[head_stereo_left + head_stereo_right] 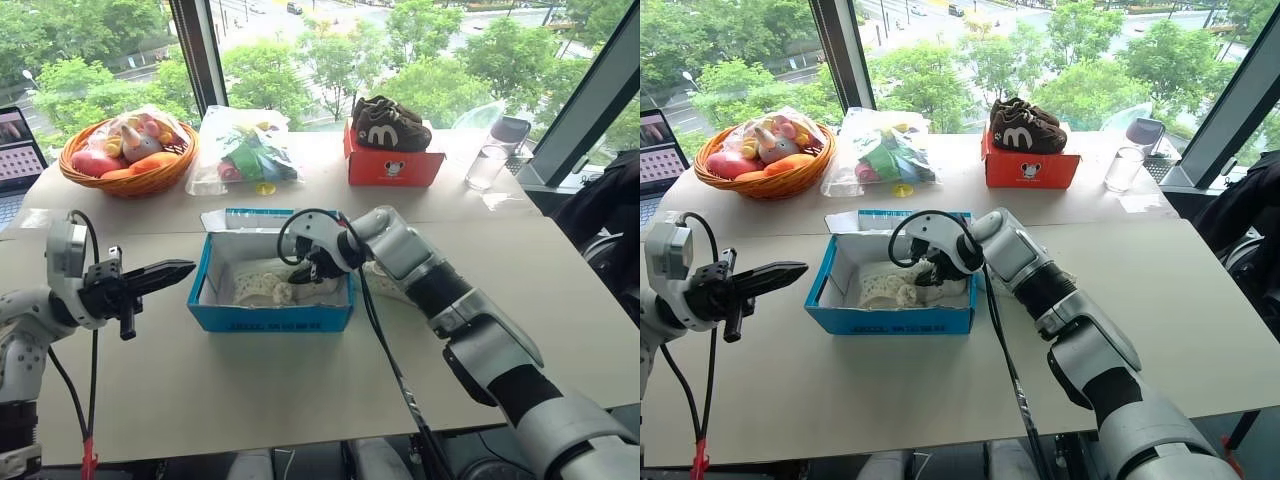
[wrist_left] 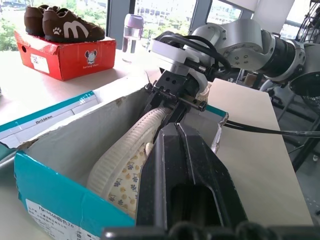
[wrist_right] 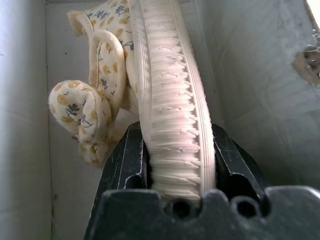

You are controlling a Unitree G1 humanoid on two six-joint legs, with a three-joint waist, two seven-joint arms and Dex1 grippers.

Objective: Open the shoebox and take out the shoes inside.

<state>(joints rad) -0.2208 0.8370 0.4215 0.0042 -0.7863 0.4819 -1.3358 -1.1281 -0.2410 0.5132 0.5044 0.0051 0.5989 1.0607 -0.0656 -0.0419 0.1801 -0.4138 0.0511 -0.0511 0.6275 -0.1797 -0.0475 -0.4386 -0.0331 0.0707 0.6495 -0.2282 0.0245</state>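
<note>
Right wrist view: right gripper (image 3: 175, 165) clamped on the ribbed white sole of a shoe (image 3: 170, 100) standing on edge inside the open blue shoebox (image 1: 270, 315); floral lining visible beside it; box sits mid-table (image 1: 300, 390); left gripper (image 1: 160, 272) hovers just left of the box, fingers pressed together, holding nothing.

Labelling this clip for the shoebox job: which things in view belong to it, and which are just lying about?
Part of the job:
shoebox, open
shoe inside it, right gripper shut on its sole
left gripper, shut, beside the box

Lying about:
fruit basket
toy bag
red box with brown shoes on top
glass
bottle
laptop
</note>
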